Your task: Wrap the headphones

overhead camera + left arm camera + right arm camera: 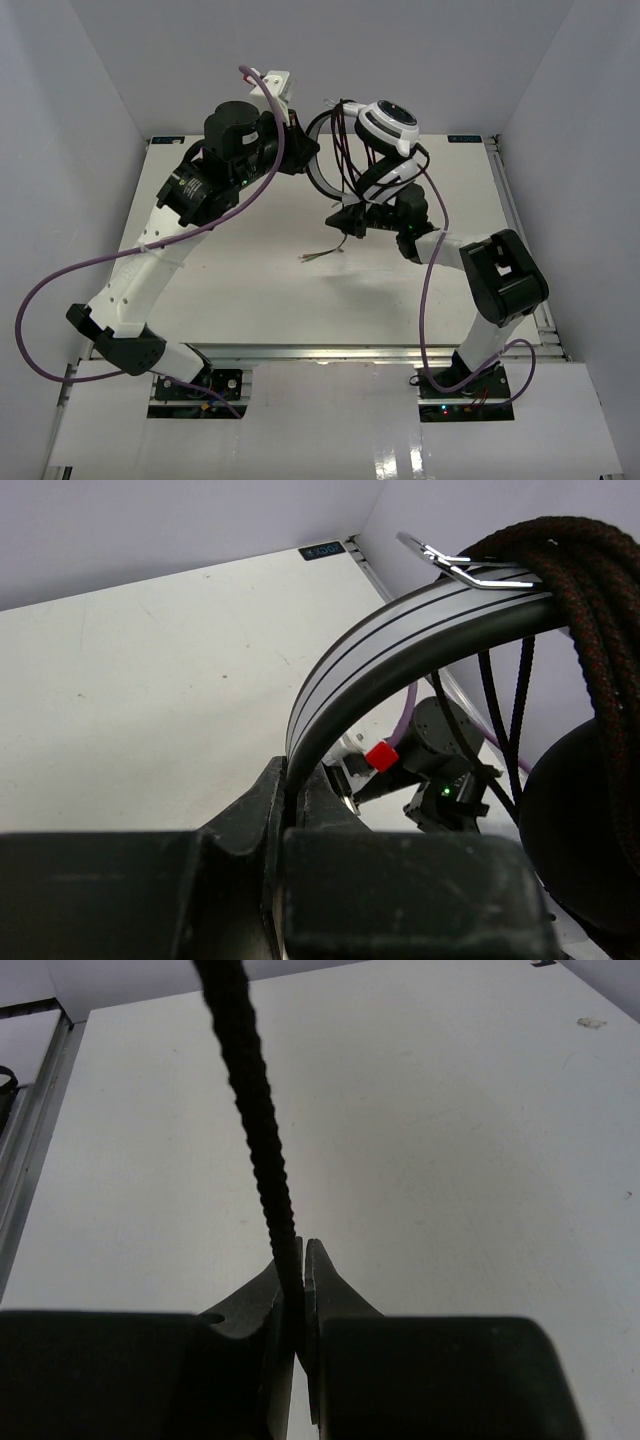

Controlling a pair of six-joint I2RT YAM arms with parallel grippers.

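Black cable [262, 1150] in right jaws | left wrist: left jaws on headband [400, 635]

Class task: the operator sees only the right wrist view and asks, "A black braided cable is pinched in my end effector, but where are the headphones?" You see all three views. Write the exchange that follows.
Observer: The left end effector clamps the headband and holds the headphones up off the table.
Operator: Is any cable around the band?
Observer: Yes. Several strands of the cable lie bunched over the top of the headband.
Operator: Where is the loose end?
Observer: In the top view, the free end shows just beside your right end effector. I cannot tell whether it touches the table.
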